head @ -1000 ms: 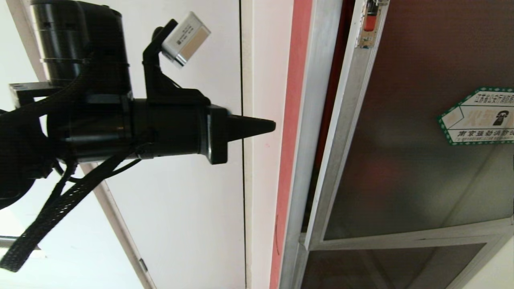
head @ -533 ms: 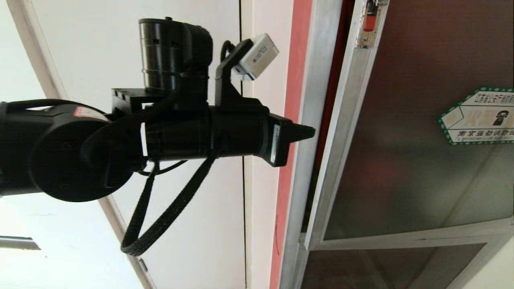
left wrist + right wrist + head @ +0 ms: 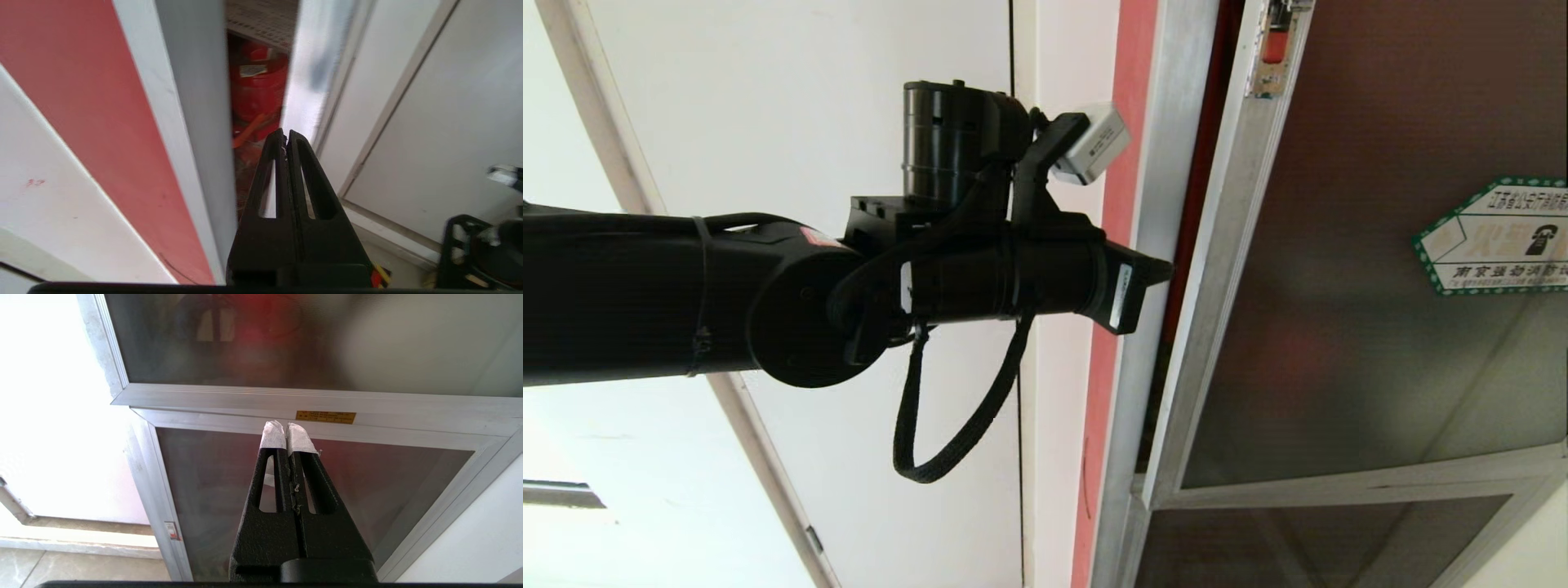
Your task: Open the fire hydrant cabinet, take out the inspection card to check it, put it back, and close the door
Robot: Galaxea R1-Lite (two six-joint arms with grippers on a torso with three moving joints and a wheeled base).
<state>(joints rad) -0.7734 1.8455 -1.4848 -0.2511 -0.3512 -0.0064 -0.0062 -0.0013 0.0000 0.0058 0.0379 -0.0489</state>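
Cabinet [image 3: 1152,163] inspection: we find the silver-framed fire hydrant cabinet on the right of the head view, beside a red strip [image 3: 1123,106] on the white wall [image 3: 890,457]. Its door [image 3: 1339,327], a dark glass panel carrying a green-bordered sticker [image 3: 1494,237], stands slightly ajar, with a narrow gap along its frame edge. We note the left gripper [image 3: 1164,268] reaching level from the left, its fingers pressed together, the tip at that gap. From the left wrist view we see the closed fingertips [image 3: 284,136] pointing into the opening, with red equipment [image 3: 257,90] visible inside. We cannot make out the inspection card with certainty. The right gripper [image 3: 286,428], fingers together with white-wrapped tips and holding nothing, hangs in front of the lower glass panel [image 3: 327,490].
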